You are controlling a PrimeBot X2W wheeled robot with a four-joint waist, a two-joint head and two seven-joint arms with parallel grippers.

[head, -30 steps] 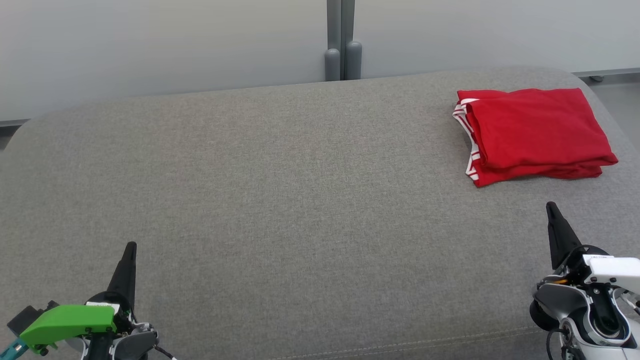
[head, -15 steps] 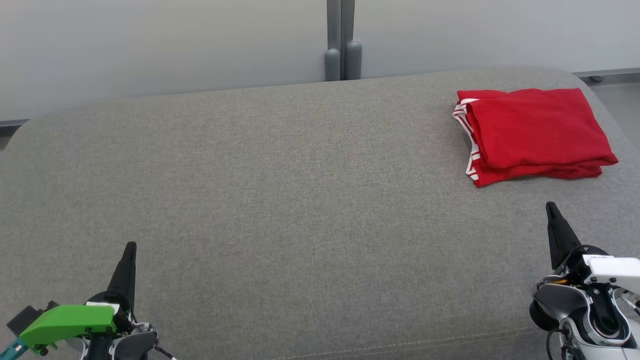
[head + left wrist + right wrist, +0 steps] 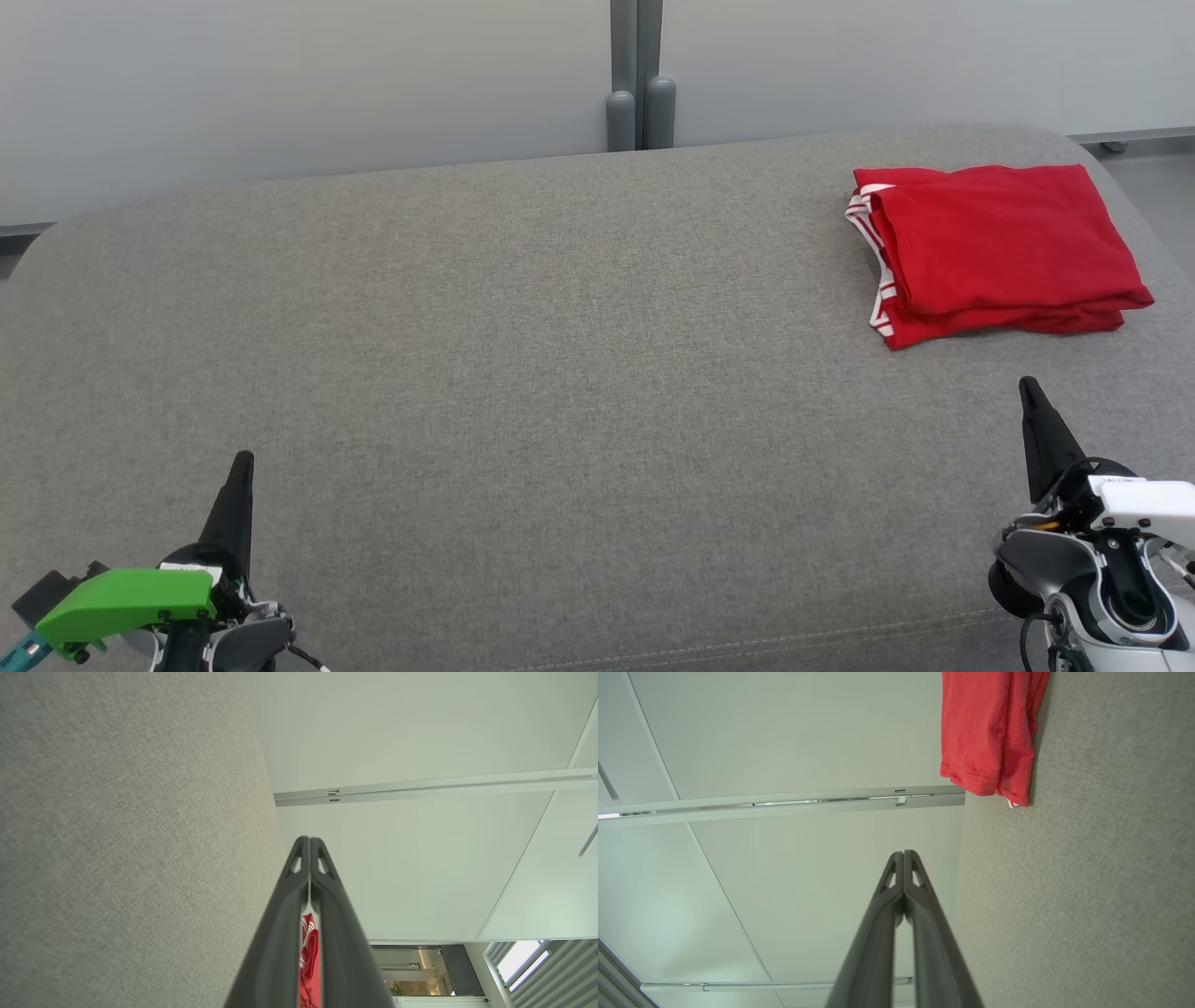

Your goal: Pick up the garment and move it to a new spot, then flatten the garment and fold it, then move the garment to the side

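Garment [image 3: 1004, 247] lay folded at the far right corner of the grey cushion [image 3: 560, 373], long axis running sideways. The right gripper [image 3: 1030, 387], shut and empty, stood nearer, toward the cushion's near edge; the left gripper [image 3: 245, 459], also shut, was well apart.

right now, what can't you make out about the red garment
Head view: the garment lies folded, so its inner layers and what kind of garment it is stay hidden under the top layer.
Left wrist view: the shut left gripper covers most of the garment, leaving a thin red sliver.
Right wrist view: the top edge cuts the garment off past one corner.
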